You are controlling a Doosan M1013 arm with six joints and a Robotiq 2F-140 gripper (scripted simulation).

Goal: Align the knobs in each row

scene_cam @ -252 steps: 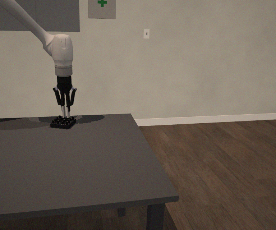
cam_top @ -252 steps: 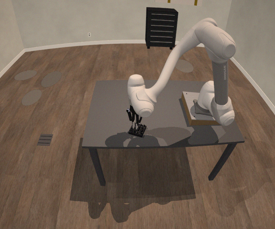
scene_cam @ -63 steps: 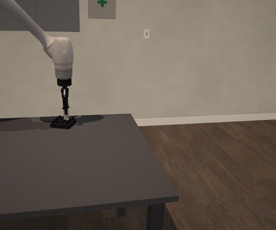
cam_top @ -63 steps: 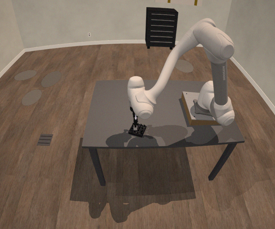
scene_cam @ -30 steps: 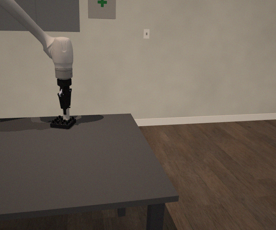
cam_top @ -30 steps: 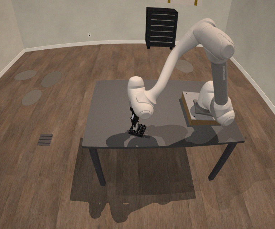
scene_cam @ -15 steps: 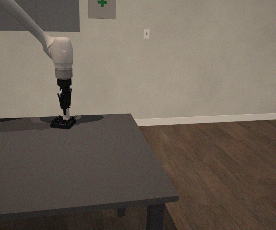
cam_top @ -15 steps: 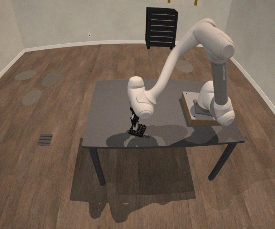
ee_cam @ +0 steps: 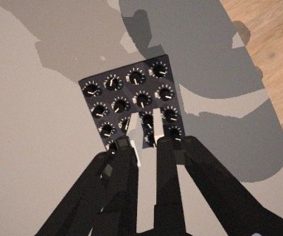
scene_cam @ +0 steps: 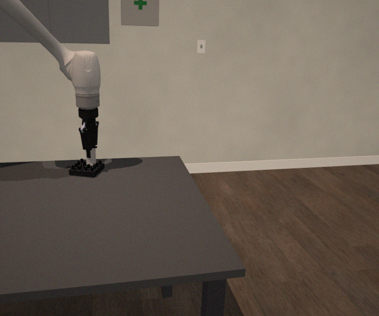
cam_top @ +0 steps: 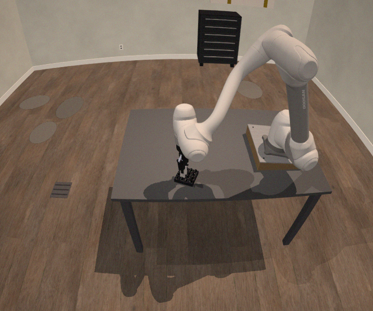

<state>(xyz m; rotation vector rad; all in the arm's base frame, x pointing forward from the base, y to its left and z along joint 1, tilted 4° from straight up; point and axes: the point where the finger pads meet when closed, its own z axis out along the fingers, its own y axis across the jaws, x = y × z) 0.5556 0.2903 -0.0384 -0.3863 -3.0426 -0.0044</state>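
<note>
The black knob box [cam_top: 191,178] [scene_cam: 96,169] [ee_cam: 127,93] stands flat on the dark table [cam_top: 146,150] [scene_cam: 115,220], near its front edge in the top view. My gripper [cam_top: 182,172] [scene_cam: 90,158] [ee_cam: 147,121] points straight down onto the box. In the wrist view its two white-padded fingertips straddle a knob [ee_cam: 147,120] in the near half of the box. The fingers stand narrowly open, with a small gap on each side of the knob. The fingers hide a few of the nearest knobs. White lines show on the other knobs, too small to read against their marks.
The arm's base sits on a wooden plate [cam_top: 270,160] at the table's right side. The table edge lies close beyond the box [ee_cam: 239,35]. A black drawer cabinet [cam_top: 218,36] stands by the far wall.
</note>
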